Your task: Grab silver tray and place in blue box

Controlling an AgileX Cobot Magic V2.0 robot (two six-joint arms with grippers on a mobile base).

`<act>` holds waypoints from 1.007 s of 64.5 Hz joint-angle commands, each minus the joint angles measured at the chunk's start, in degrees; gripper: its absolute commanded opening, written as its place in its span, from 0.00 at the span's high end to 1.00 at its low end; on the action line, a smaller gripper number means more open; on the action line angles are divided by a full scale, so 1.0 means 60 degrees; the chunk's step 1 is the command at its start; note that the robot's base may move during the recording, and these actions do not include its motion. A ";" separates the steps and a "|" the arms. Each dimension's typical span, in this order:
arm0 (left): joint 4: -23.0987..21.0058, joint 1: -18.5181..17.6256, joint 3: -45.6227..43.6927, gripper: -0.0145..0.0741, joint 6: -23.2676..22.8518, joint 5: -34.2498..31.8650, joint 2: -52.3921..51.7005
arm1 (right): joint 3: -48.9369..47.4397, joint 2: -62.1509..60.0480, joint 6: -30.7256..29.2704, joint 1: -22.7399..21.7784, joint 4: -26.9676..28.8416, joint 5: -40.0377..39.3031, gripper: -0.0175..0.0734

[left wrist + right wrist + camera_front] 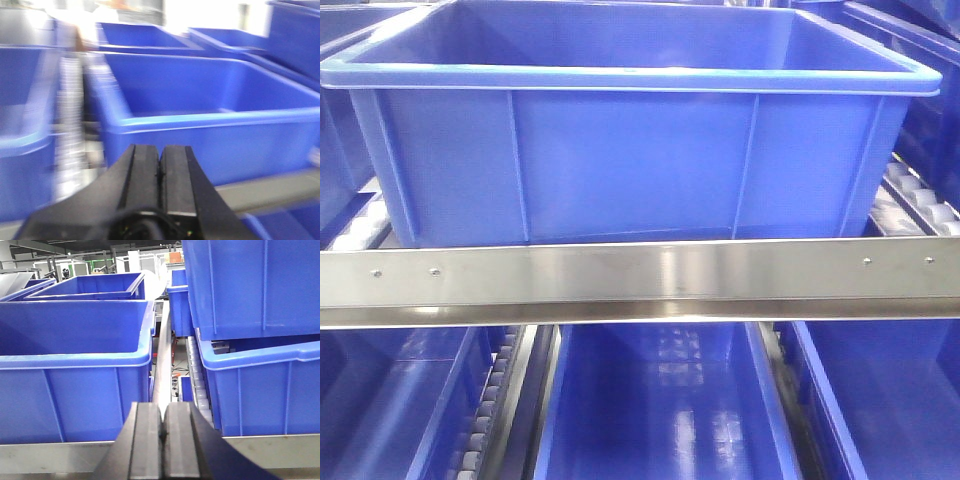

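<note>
Currently: box (620,160) on rack, behind steel rail (640,280). Tray unseen in any view. Left gripper (160,167), right gripper (162,427): pressed together, empty. Advice: locate tray first, spread grippers before approach.

My left wrist view is motion-blurred: the roller track (70,125) smears into streaks and the far background is washed out. In the front view, the steel rail (640,275) hides the blue box (630,150) base, and the frame crops its back wall. Lower crates (660,410) are cut off below.
</note>
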 commanded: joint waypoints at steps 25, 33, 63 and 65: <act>-0.0874 0.2432 0.1739 0.94 0.0168 -0.3131 -0.0493 | 0.0025 -0.0199 -0.0091 -0.0029 0.0009 -0.0773 0.75; -0.0874 0.2432 0.1739 0.94 0.0168 -0.3092 -0.0493 | 0.0025 -0.0199 -0.0091 -0.0029 0.0009 -0.0773 0.75; -0.0874 0.2432 0.1739 0.94 0.0168 -0.3092 -0.0493 | 0.0025 -0.0199 -0.0091 -0.0029 0.0009 -0.0773 0.75; -0.0874 0.2432 0.1739 0.94 0.0168 -0.3092 -0.0493 | 0.0025 -0.0199 -0.0091 -0.0029 0.0009 -0.0773 0.75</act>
